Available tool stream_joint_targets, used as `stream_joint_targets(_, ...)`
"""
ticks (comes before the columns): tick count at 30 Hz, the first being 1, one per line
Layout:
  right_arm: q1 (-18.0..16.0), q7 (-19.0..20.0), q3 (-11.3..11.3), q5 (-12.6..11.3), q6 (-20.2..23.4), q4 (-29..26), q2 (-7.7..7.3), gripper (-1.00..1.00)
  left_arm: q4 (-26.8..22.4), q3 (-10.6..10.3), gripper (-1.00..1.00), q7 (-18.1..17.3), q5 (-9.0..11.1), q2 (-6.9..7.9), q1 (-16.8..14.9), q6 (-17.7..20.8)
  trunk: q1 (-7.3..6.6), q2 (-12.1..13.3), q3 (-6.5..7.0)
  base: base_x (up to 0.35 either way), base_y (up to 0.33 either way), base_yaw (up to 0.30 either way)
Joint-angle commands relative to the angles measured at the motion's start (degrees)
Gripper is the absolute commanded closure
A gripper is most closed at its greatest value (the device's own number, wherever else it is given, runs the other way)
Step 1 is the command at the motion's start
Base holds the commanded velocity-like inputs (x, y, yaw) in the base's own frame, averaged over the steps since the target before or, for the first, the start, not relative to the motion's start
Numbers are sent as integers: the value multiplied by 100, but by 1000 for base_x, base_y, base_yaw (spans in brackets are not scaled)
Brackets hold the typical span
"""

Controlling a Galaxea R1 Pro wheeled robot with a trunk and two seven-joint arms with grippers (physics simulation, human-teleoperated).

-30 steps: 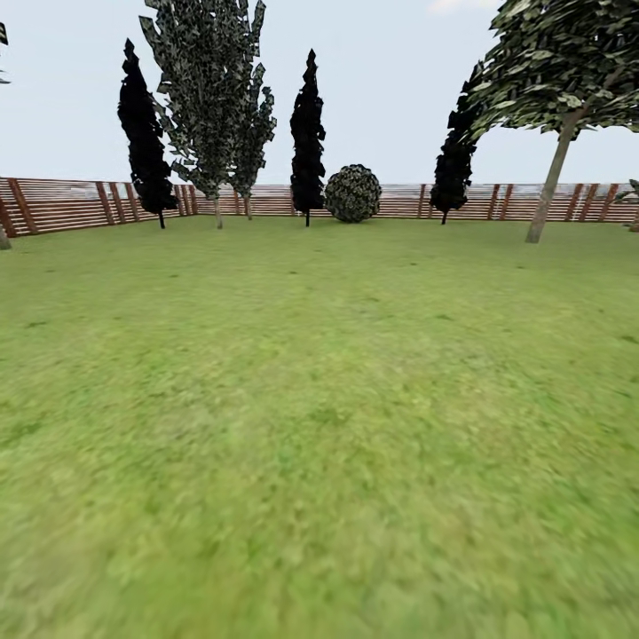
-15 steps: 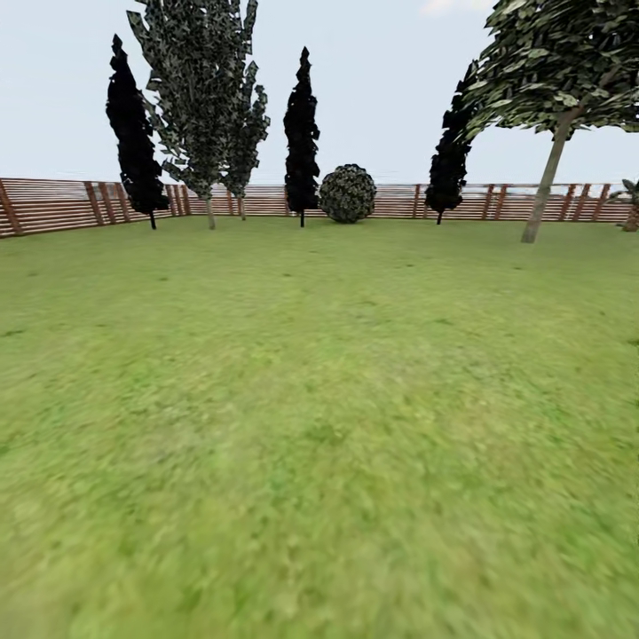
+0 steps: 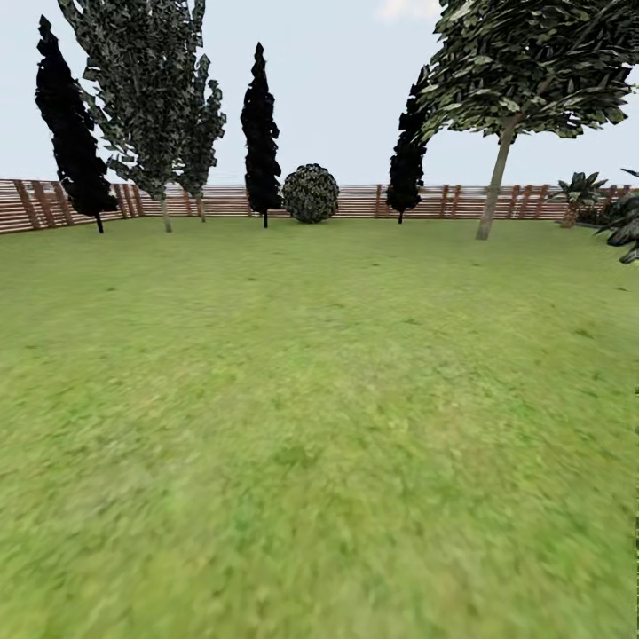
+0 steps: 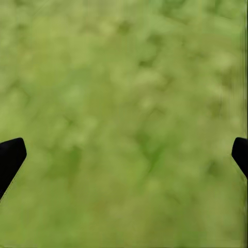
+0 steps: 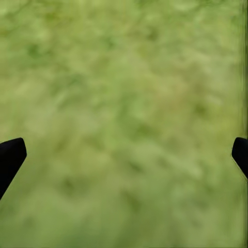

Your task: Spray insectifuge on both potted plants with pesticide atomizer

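Note:
The head view looks across the garden lawn (image 3: pixel 319 399) toward a slatted brown fence (image 3: pixel 222 201). The pesticide atomizer and the potted plants are out of view. In the left wrist view my left gripper (image 4: pixel 124 155) is open, its dark fingertips (image 4: pixel 10 157) far apart over blurred grass. My right gripper (image 5: pixel 124 155) is open too, fingertips (image 5: pixel 10 157) spread wide above grass, with nothing between them.
Dark narrow trees (image 3: pixel 260 124) and a round bush (image 3: pixel 311 193) stand along the fence. A leafy tree with a leaning trunk (image 3: pixel 495 182) grows at the back right. A palm-like plant (image 3: pixel 577 191) and dark leaves (image 3: pixel 624 226) sit at the right edge.
The whole head view has shifted left, so the camera has turned right. The palm-like plant and dark leaves have come into view at the right edge.

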Motion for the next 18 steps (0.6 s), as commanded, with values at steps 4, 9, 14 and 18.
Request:
stream_joint_targets(4,-6,-2,2,5,-18,5,1,-100,2,9,-100,-6,6,0,-1,-18,2,-2,-5,339,61,-265)
stream_joint_targets(9,-4,-2,2,6,-18,5,1,-100,2,9,-100,-6,6,0,-1,-15,2,-2,-5,339,121,-265)
stream_joint_targets(14,-6,-2,4,8,-18,7,1,-100,2,9,-100,-6,6,0,-1,-11,2,-2,-5,339,133,-265)
stream_joint_targets(18,-5,-2,4,7,-18,6,1,-100,2,9,-100,-6,6,0,-1,-16,2,-2,-5,339,145,-265)
